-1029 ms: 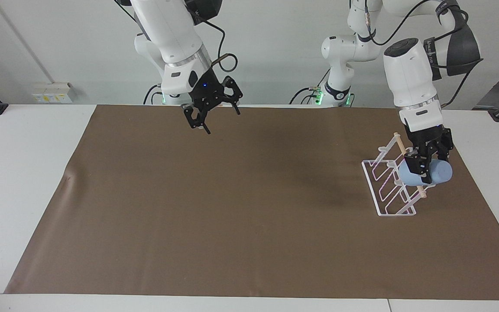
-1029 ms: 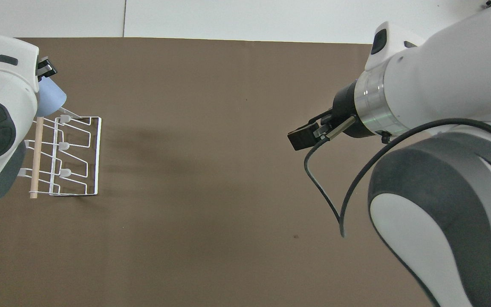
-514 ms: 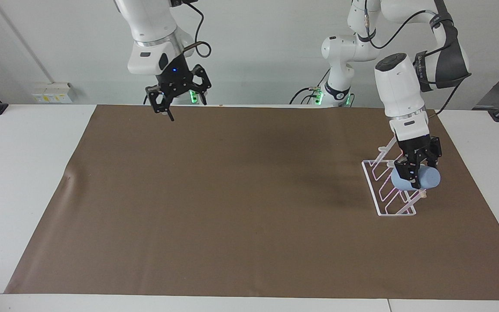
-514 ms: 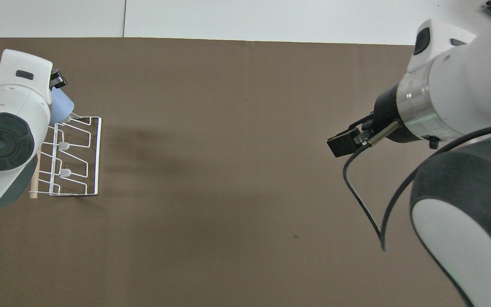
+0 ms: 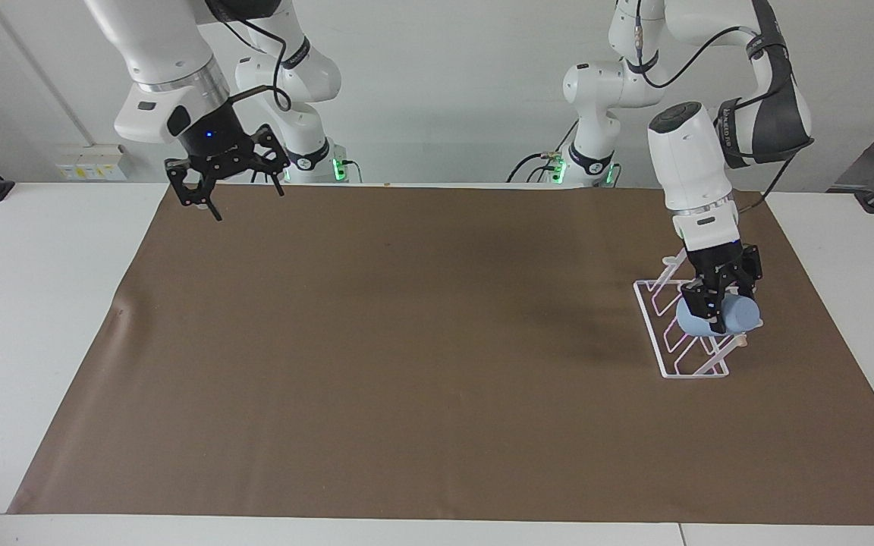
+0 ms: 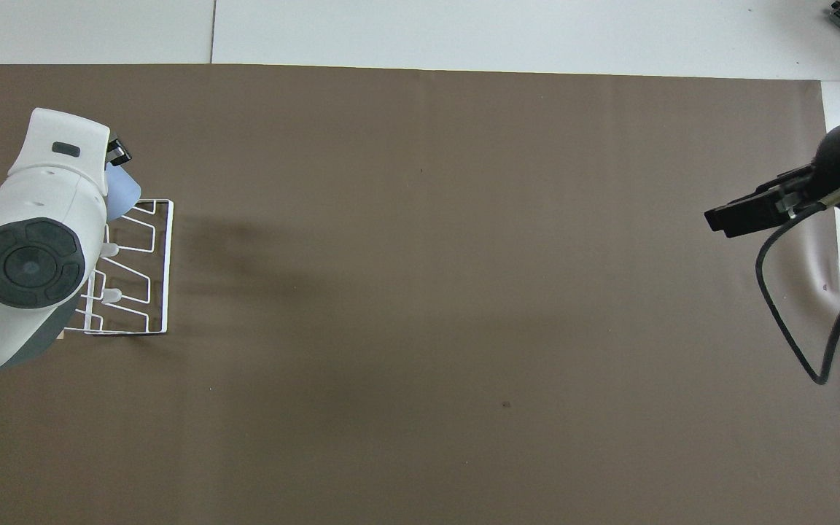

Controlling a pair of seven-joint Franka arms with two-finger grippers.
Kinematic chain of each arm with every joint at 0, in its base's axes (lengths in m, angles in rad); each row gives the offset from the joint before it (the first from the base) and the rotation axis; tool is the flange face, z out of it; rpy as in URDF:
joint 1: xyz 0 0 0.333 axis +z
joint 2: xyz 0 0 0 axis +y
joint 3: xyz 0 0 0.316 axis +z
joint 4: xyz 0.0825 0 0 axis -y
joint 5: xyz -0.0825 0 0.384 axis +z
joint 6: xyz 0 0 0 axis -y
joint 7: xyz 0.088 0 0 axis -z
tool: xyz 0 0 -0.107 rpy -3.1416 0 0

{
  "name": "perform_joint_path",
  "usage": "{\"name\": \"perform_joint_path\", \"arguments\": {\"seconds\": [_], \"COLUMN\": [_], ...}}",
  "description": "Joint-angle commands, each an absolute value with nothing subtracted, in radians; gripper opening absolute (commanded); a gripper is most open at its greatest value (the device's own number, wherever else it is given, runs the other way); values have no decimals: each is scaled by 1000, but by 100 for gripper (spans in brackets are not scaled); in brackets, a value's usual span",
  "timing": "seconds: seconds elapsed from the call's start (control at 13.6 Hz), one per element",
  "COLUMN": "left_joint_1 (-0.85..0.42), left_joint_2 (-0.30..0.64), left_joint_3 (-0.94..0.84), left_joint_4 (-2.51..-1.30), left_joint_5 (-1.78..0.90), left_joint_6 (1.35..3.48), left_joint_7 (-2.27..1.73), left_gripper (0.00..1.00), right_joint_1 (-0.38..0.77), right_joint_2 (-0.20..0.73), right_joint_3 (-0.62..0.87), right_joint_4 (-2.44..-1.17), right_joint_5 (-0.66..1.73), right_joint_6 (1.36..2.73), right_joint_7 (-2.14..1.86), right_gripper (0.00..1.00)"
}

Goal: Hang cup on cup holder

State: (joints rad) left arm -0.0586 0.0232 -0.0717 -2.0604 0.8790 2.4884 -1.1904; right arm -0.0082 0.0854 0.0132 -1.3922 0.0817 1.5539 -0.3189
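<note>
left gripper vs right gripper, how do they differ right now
The left gripper is shut on the small light-blue plastic cup; the right gripper holds nothing, jaws open. The left one is down at the white wire cup holder, at the left arm's end of the table; the right one hangs over the brown mat's edge at the right arm's end. Both are black two-finger grippers on white arms.

A big mat (image 5: pixel 407 341) lies on the table (image 5: pixel 35 318) and covers most of it. The cup holder (image 5: pixel 672 341) stands on the mat at the left arm's end of the table. The left gripper (image 5: pixel 721 299) is over the cup holder and has the cup (image 5: pixel 740 312) between its fingers, lying on its side among the prongs. The right gripper (image 5: pixel 213 186) hangs over the mat's edge at the right arm's end.
</note>
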Motion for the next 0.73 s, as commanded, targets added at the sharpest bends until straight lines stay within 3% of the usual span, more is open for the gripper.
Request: {"name": "perform_joint_path", "arguments": {"seconds": [0.0,0.29,0.51,0.59,0.66], "left_joint_1": [-46,-29,-20,-20,-20], "left_joint_2": [-18,-21,-23,-23,-26], "left_joint_3": [-72,-72,-74,-74,-75], "left_joint_4": [-2111,-2144,-2154,-2160,-2160], "left_joint_5": [911,911,911,911,911], "left_joint_6": [2525,2565,2576,2576,2577], "left_joint_7": [-1215,-1215,-1216,-1221,-1235], "left_gripper": [0,0,0,19,64], "right_joint_1": [-12,-12,-12,-12,-12], "right_joint_2": [57,41,-27,-58,-81], "right_joint_3": [-17,-25,-23,-23,-23], "right_joint_4": [-1436,-1477,-1627,-1696,-1745], "right_joint_5": [68,25,-23,-25,-31], "right_joint_6": [1591,1600,1672,1712,1739], "right_joint_7": [-291,-256,-219,-219,-219], "right_gripper": [100,100,100,100,100]}}
